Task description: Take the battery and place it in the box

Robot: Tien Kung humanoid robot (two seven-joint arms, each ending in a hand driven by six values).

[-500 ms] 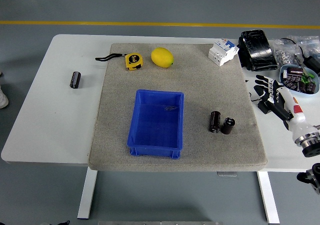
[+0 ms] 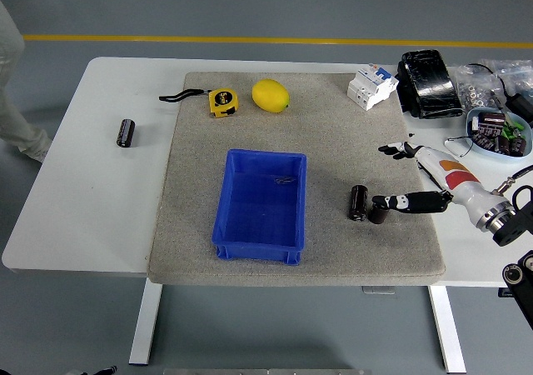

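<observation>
Your white tabletop point(image 2: 92, 217) carries a grey mat point(image 2: 333, 142), a lone battery point(image 2: 125, 132) at left, and a black pouch point(image 2: 428, 83) far right.

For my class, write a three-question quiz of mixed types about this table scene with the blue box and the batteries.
1. True or false: the blue box already holds a battery.
2. Which hand reaches over the mat? A) left B) right C) both
3. Fill in: the yellow lemon lies beside the yellow ____.

Key:
1. False; the two batteries stand on the grey mat to the right of the box, and a third battery lies on the white table at left.
2. B; the right hand has its fingers spread at the pair.
3. tape measure.
</observation>
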